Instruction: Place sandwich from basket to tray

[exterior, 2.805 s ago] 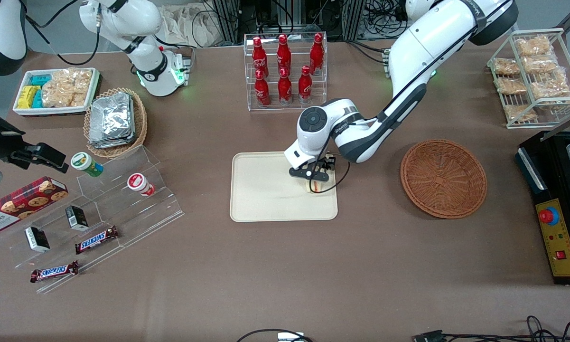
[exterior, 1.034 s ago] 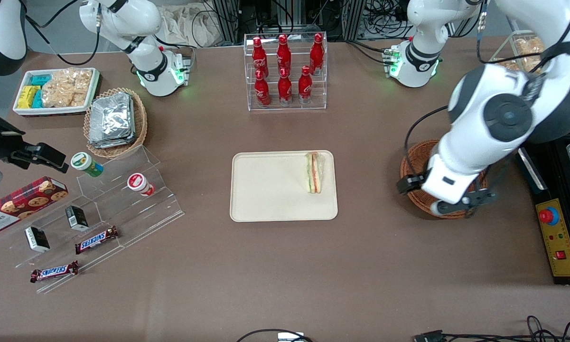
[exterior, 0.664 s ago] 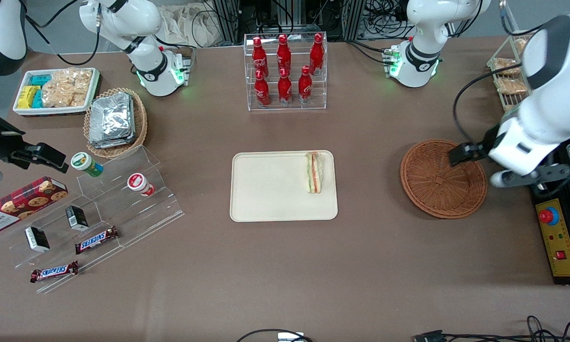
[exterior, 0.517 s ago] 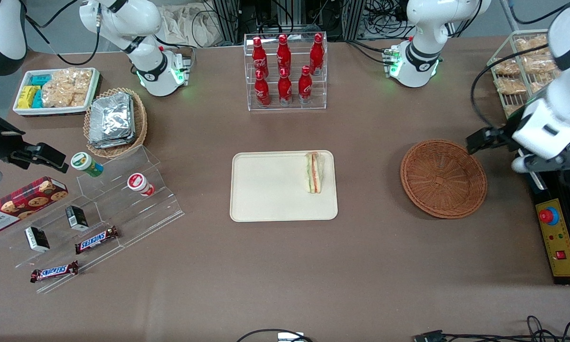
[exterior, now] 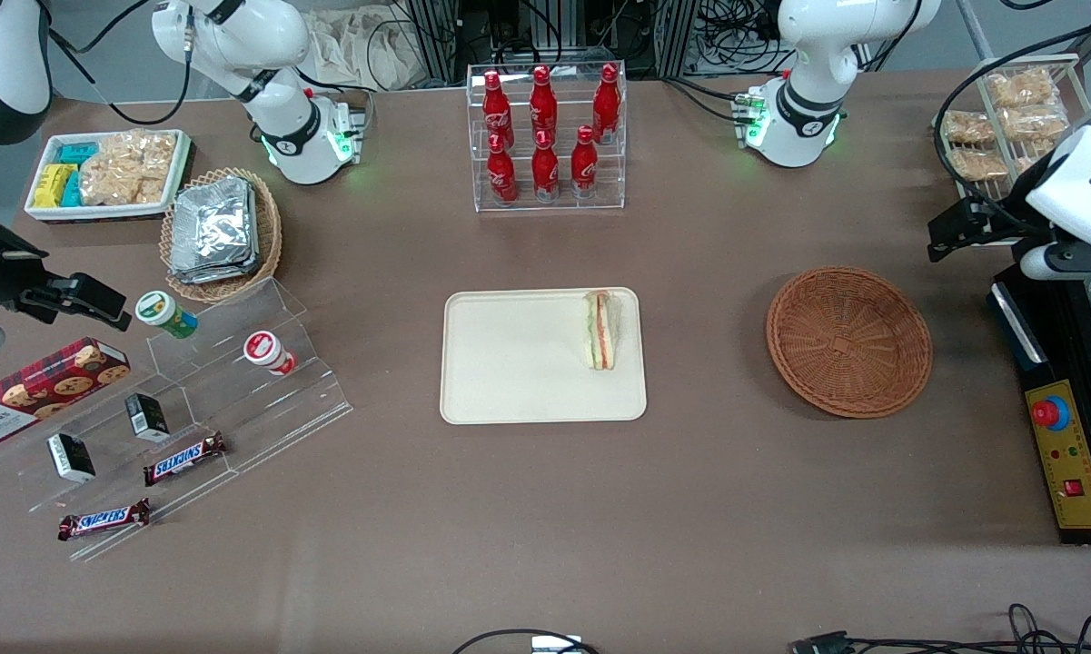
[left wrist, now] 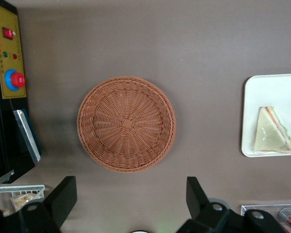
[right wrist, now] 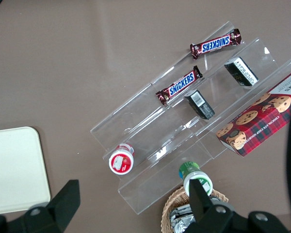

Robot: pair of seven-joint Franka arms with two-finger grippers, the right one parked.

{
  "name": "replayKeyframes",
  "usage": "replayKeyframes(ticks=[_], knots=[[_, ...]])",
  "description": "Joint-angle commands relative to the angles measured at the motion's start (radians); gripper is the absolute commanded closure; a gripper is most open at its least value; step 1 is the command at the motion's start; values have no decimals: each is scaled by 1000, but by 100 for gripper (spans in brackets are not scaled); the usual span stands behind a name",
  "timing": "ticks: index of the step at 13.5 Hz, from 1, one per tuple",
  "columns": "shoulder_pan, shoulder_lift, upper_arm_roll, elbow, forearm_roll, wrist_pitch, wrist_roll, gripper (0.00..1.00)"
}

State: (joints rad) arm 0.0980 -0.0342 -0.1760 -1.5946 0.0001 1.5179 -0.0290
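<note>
The sandwich (exterior: 602, 329) lies on the cream tray (exterior: 509, 363), close to the tray's edge that faces the basket; nothing holds it. The round wicker basket (exterior: 849, 341) holds nothing. My left gripper (exterior: 1043, 263) hangs high near the working arm's end of the table, farther from the front camera than the basket and over the black box's edge. In the left wrist view its black fingers (left wrist: 63, 194) stand wide apart around bare tabletop, so the gripper (left wrist: 131, 199) is open; the basket (left wrist: 126, 124), the tray (left wrist: 262, 97) and the sandwich (left wrist: 274, 136) all show there.
A clear rack of red bottles (exterior: 545, 136) stands farther back than the tray. A black control box with a red button (exterior: 1063, 418) and a wire rack of snack bags (exterior: 1017, 136) flank my gripper. A foil-pack basket (exterior: 223, 232) and an acrylic snack shelf (exterior: 191, 400) lie toward the parked arm's end.
My gripper let go of the sandwich on the tray, then swung up and away over the basket to the working arm's end of the table. The sandwich stayed put.
</note>
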Motion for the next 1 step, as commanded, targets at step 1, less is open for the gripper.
replayKeyframes(ticks=[1], knots=[[-32,-29,13,-21,11,-1,20,0]])
